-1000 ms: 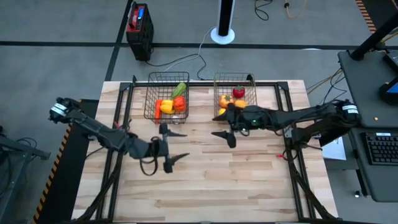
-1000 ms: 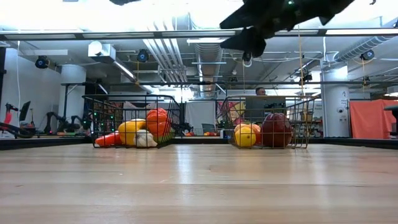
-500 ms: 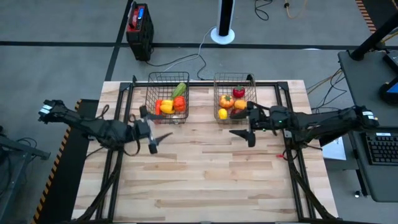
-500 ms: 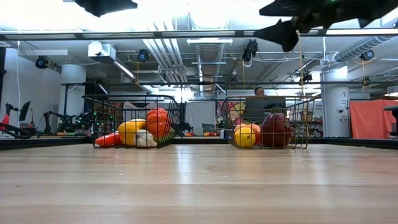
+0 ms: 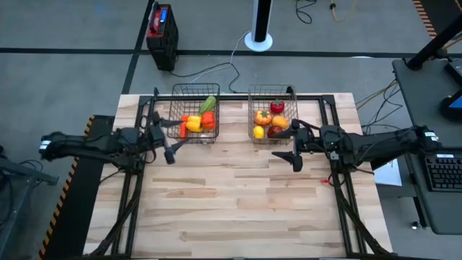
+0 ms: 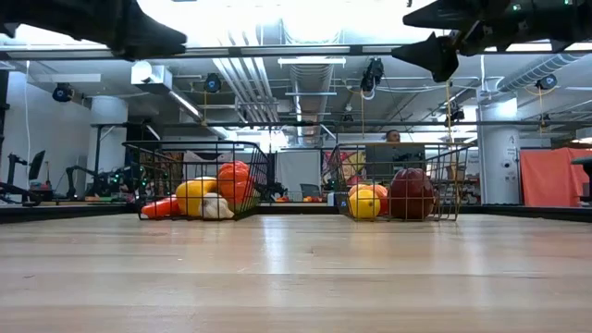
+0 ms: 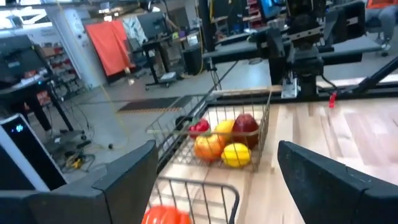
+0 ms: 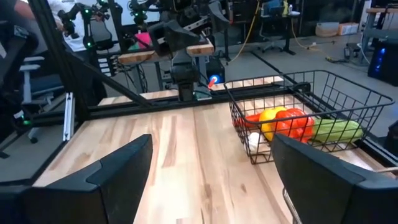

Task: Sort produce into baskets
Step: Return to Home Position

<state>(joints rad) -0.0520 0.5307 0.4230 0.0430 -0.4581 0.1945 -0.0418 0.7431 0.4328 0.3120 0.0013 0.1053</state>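
Looking down from the overhead camera, I see the left gripper point(image 5: 170, 139) held above the table point(image 5: 238, 209), just beside the near left corner of the left basket point(image 5: 195, 87). In my left wrist feed its fingers point(image 7: 124, 177) are spread wide, and nothing sits between them. The right gripper point(image 5: 290, 143) hangs just in front of the near right corner of the right basket point(image 5: 272, 87). Its fingers point(image 8: 121, 168) are likewise wide apart and empty. From table level both arms show only as dark shapes at the top edge, well clear of the wood.

The two baskets stand side by side at the far edge of the table, apart from each other, and all the produce I can find lies inside them. In the left basket I make out a cucumber point(image 5: 208, 103) toward the far right corner, a yellow pepper point(image 5: 193, 125) near the middle and a red pepper point(image 5: 208, 120) just beside it. A red piece point(image 5: 183, 121) by the left wall I cannot name. The level view adds a small pale piece point(image 6: 215, 207) at that basket's front.

The right basket holds a red pepper point(image 5: 277, 107) at the far side, an orange point(image 5: 262, 117), a lemon point(image 5: 258, 132) at the near left corner, a dark apple point(image 5: 273, 132) just beside it, and another orange piece point(image 5: 281, 121).

A person point(image 6: 393, 137) shows in the room behind the right basket.
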